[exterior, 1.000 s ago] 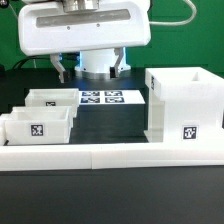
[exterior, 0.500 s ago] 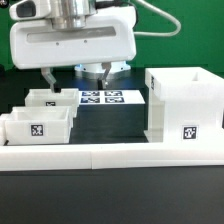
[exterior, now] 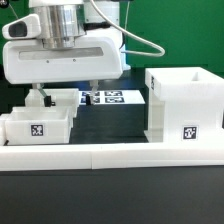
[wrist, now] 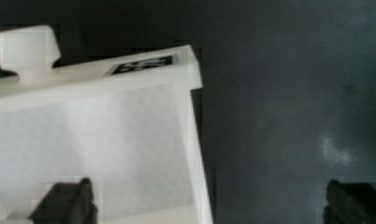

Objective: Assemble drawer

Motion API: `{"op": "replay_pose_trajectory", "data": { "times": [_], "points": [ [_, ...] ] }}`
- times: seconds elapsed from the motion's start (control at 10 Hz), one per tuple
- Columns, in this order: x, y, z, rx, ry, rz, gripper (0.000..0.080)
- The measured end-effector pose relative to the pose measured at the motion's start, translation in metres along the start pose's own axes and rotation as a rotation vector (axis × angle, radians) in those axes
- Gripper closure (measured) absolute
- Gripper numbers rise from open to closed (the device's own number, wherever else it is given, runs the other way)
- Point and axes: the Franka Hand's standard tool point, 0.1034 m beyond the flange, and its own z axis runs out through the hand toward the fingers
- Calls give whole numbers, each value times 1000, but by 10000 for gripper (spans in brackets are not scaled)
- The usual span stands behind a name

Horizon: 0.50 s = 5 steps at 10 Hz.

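Two small white drawer boxes stand at the exterior view's left, one in front [exterior: 38, 126] and one behind [exterior: 57, 98]. The tall white drawer case [exterior: 185, 104] stands at the right, its open side up. My gripper [exterior: 67, 95] hangs open and empty over the rear box, holding nothing. In the wrist view the gripper [wrist: 211, 205] is open; one finger [wrist: 64, 205] is over a white drawer box [wrist: 96, 130] with a round knob [wrist: 25, 48], and the other finger is over the dark table. It is the rear box.
The marker board [exterior: 110, 98] lies on the dark table behind the boxes, between them and the case. A long white ledge [exterior: 110, 155] runs along the front edge below all the parts.
My gripper has moved toward the exterior view's left and lower, from above the marker board to above the rear drawer box. The parts have not moved.
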Motion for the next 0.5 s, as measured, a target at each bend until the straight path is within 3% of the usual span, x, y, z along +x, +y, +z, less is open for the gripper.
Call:
{"op": "replay_pose_trajectory", "data": {
  "times": [0.5],
  "points": [
    [-11, 8, 23, 0, -41, -128, 151]
  ]
}}
